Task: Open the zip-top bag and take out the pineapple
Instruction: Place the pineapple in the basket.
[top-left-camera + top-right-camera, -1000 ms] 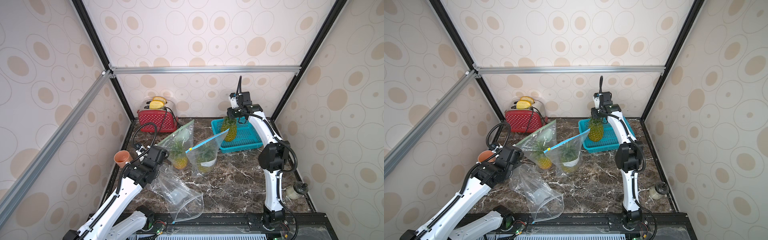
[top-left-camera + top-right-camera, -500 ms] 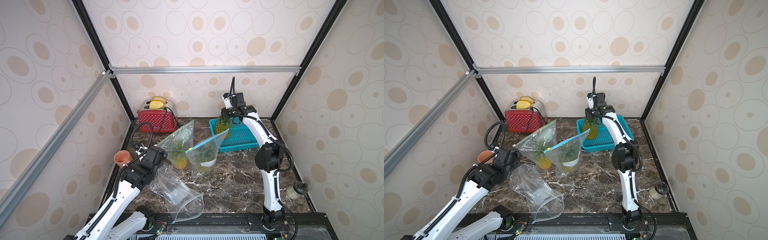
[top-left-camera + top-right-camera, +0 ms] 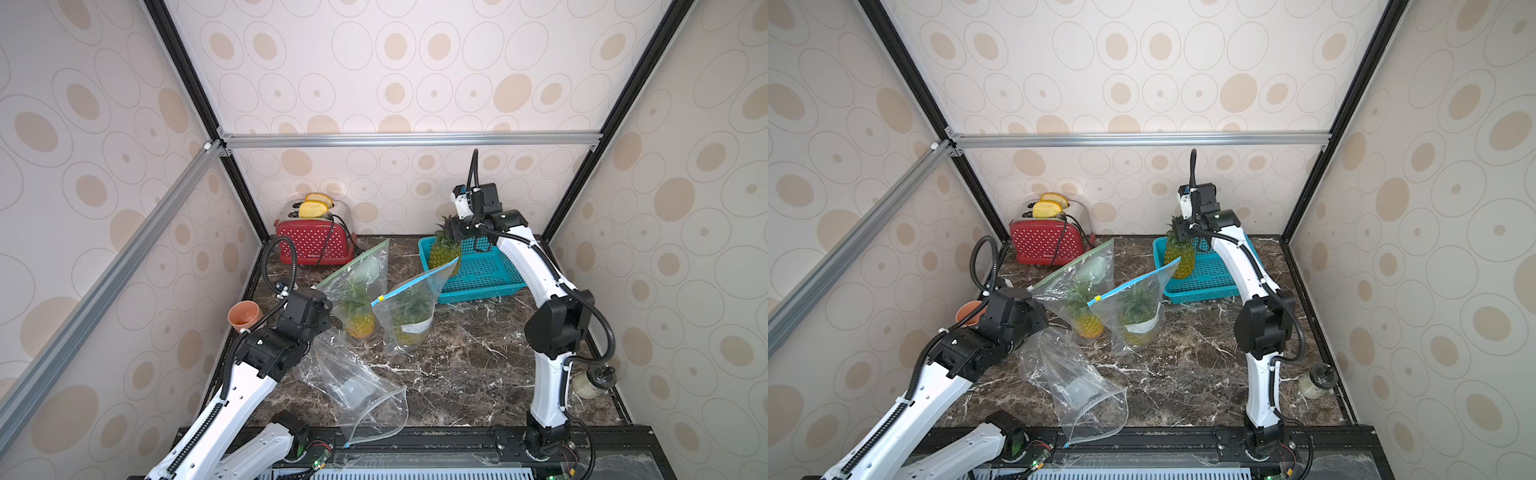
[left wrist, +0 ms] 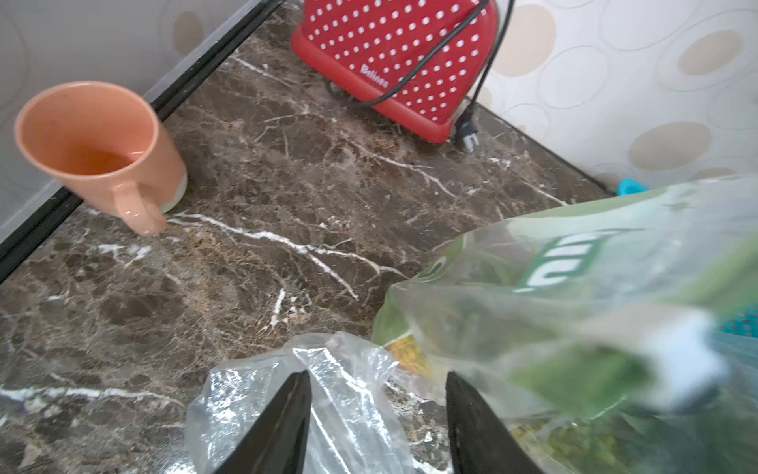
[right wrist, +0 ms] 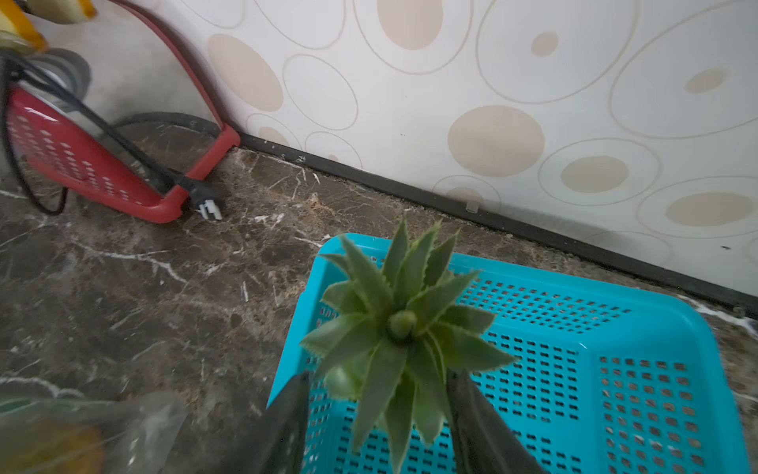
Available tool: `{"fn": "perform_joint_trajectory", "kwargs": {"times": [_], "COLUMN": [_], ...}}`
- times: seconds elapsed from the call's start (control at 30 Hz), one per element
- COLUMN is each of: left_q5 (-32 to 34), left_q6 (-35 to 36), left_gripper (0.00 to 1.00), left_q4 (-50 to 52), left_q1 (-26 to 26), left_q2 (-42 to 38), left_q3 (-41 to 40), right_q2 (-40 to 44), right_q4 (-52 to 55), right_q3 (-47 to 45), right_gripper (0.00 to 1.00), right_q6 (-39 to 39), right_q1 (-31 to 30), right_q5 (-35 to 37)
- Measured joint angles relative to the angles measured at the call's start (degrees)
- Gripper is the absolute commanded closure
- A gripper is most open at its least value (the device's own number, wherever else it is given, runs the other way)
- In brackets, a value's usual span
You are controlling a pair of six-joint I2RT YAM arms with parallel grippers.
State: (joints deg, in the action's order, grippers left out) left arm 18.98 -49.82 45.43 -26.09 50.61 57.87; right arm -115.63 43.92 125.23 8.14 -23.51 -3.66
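The right claw has its two fingers apart. The green leafy top of the bare pineapple pokes up between them. I cannot tell if the fingers touch the leaves. In both top views this pineapple stands upright at the back of the bench, a bit right of the middle of the frame. It is over the left end of the blue basket. A bag corner hides part of its bottom, so I cannot tell if it sits on the basket floor.

The left claw has its fingers apart too. It is over the crumpled end of the empty bag, and thin clear plastic shows between the fingers. They are not pinching it. This bag lies flat in the lower middle of the frame, with its near end at the front edge of the bench.

Two more bags stand side by side in the middle of the frame. The green-zip bag is on the left and leans back, with a second pineapple inside it. The blue-zip bag is just to its right, with a third pineapple inside. I cannot tell if their zips are shut.

A red toaster with white dots sits at the back left, with yellow slices sticking out of the top. An orange cup stands at the left edge of the bench. A small jar stands at the lower right, near the foot of the right arm.
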Motion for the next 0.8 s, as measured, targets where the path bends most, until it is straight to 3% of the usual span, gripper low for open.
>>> {"fn": "perform_joint_trajectory", "kwargs": {"times": [0.17, 0.27, 0.37, 0.6, 0.8], "left_q5": [-5.01, -7.15, -8.41, -10.36, -10.82], "left_q6": [2.25, 2.71, 2.73, 1.88, 1.6], "left_gripper": [0.45, 0.44, 0.44, 0.45, 0.45], "left_q4": [-1.75, -2.16, -2.14, -2.54, -2.14], "left_q1": [0.0, 0.0, 0.0, 0.0, 0.0], "left_q2": [-0.13, -1.05, -2.32, -6.16, -7.19], "left_q3": [4.74, 5.07, 5.03, 2.36, 1.49], "right_q2": [10.6, 16.72, 19.96, 12.26, 4.31], "right_q4": [9.57, 12.98, 17.0, 28.72, 34.53], "right_q3": [4.44, 3.34, 1.84, 7.28, 8.46], "right_gripper": [0.41, 0.38, 0.29, 0.19, 0.17], "right_q6": [-3.28, -6.14, -11.41, -24.06, -31.15], "right_q1": [-5.84, -8.37, -8.83, -10.1, -13.7], "right_q5": [-0.96, -6.49, -13.9, -24.68, -25.38]}}
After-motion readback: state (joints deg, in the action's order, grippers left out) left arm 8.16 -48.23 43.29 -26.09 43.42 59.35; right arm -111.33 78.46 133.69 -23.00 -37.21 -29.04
